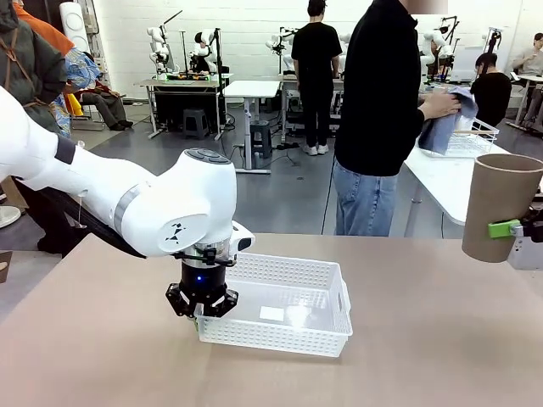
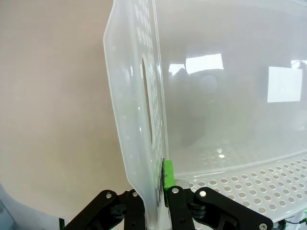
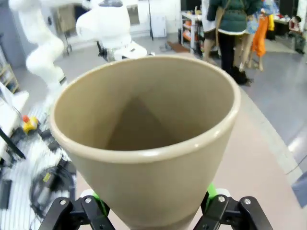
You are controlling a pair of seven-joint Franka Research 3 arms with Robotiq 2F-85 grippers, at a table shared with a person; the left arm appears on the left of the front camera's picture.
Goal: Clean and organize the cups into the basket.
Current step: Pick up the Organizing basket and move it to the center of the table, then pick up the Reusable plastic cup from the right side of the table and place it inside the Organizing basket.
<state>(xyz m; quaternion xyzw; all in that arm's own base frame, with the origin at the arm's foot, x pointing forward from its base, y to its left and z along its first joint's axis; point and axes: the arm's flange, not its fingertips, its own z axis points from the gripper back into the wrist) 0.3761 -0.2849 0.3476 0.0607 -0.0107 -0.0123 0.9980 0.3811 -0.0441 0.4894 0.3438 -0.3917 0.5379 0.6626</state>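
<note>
no legible text, label, brand or number anywhere

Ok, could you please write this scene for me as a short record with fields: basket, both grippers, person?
basket: white, on the table, no cups inside
left gripper: fingers shut on the basket's end wall, by the cut-out handle
right gripper: shut on a tan cup, held up off the table, mouth upward
person: standing at the far side, turned sideways, holding a blue-grey cloth
</note>
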